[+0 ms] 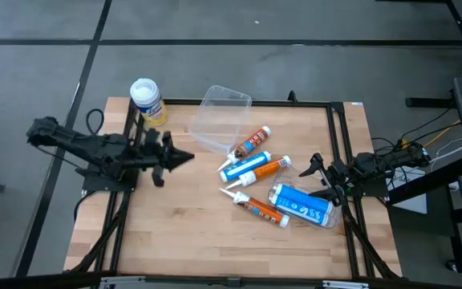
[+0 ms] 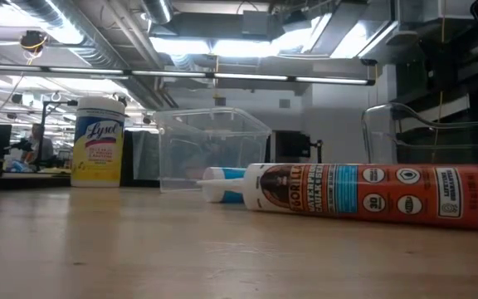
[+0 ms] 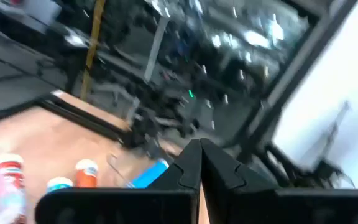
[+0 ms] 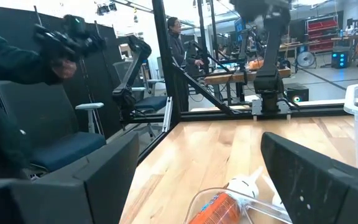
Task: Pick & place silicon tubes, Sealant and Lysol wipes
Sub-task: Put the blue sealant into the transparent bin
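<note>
Lysol wipes (image 1: 146,99) standing upright at desk (image 1: 175,233) far-left corner, lid on. Clear bin (image 1: 220,117) sitting just right of wipes; tubes (image 1: 253,172) lying in front of bin. Left gripper (image 1: 175,157) hovering near wipes, jaws pinched together, empty. Right gripper (image 1: 315,170) waiting w/ jaws spread wide, well apart from wipes.

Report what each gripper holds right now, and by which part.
Nothing is held. The left gripper is shut and empty, near the clear container. The right gripper is open above the table's right side, beside the blue tube.
</note>
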Robot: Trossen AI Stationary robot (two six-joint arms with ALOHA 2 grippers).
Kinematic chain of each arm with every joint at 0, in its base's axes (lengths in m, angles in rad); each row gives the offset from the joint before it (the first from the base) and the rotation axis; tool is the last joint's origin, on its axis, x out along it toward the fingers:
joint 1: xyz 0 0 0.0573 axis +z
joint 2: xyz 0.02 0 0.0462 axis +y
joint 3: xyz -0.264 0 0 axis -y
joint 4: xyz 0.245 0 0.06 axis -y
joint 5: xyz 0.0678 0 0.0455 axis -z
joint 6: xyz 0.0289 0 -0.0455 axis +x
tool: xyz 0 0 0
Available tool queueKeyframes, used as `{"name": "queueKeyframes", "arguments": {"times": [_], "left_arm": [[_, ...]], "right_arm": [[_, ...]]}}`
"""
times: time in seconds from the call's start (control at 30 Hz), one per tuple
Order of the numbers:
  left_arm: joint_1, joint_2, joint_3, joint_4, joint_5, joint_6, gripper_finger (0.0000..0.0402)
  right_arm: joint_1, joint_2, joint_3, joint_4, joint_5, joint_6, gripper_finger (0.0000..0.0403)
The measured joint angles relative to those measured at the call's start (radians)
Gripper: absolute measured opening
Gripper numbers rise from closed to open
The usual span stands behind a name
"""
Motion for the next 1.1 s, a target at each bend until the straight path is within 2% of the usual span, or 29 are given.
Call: {"name": "queueKeyframes", "arguments": {"times": [0.13,0.33,0.5,0.6,0.83,1.1], "left_arm": [[0.089,-0.148,-0.208,0.152,0.037,0.003,0.0002],[0.171,-0.375,-0.43,0.185,0.122,-0.042,0.0002],[0.21,-0.541,-0.569,0.194,0.105,-0.011,0.0002],[0.228,-0.625,-0.625,0.189,0.135,-0.005,0.0002],[0.246,-0.767,-0.728,0.156,0.172,0.014,0.0002],[0.246,-0.801,-0.728,-0.028,0.175,0.049,0.0002]], "right_arm": [[0.0,0.0,0.0,0.018,0.0,0.01,0.0337],[0.0,0.0,0.0,0.113,0.021,0.119,0.0337],[0.0,0.0,0.0,0.216,0.179,0.233,0.0337],[0.0,0.0,0.0,0.235,0.244,0.266,0.0337],[0.0,0.019,0.048,0.247,0.26,0.284,0.0337],[0.0,0.192,0.202,0.202,0.334,0.23,0.0337]]}}
